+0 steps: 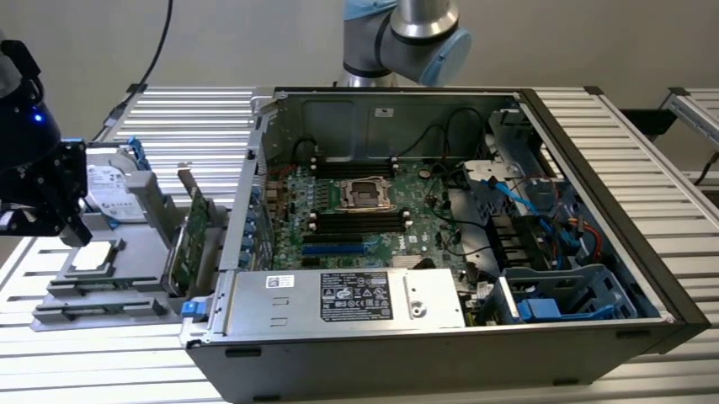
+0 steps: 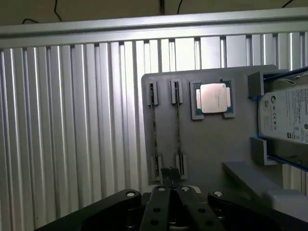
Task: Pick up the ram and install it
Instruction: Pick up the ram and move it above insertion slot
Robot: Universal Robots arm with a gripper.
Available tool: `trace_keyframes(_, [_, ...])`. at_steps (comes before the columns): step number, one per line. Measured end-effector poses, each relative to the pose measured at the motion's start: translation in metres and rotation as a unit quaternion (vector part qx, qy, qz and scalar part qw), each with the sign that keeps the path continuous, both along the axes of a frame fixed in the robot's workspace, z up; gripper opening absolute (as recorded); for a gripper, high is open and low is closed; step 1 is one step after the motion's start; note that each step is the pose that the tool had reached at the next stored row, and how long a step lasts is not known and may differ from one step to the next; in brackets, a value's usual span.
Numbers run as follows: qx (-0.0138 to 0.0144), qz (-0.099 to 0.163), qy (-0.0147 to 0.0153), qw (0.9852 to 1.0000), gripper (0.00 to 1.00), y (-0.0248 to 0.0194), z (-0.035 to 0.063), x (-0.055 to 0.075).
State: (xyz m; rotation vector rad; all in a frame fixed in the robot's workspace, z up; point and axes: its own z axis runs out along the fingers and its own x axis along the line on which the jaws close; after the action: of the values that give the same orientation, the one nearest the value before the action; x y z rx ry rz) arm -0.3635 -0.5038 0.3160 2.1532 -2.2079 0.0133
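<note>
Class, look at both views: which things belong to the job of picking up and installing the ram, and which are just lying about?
Belongs to the job:
- gripper, shut, near the sticks' ends
- one ram stick
- the other ram stick, both on edge in the gray tray
- motherboard memory slots

Just lying about:
- processor
- hard drive
- expansion card
- power supply

no readable text. labels on the power supply inside the computer case are too small; same for the hard drive label outside the case.
</note>
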Motion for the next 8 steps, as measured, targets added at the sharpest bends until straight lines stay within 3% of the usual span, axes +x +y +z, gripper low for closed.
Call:
trace_keyframes(4, [0.0, 0.002, 0.0, 1.0, 0.12, 0.0, 0.0, 0.0])
trace_keyframes(8, [0.0, 0.002, 0.0, 1.0, 0.29, 0.0, 0.0001, 0.0])
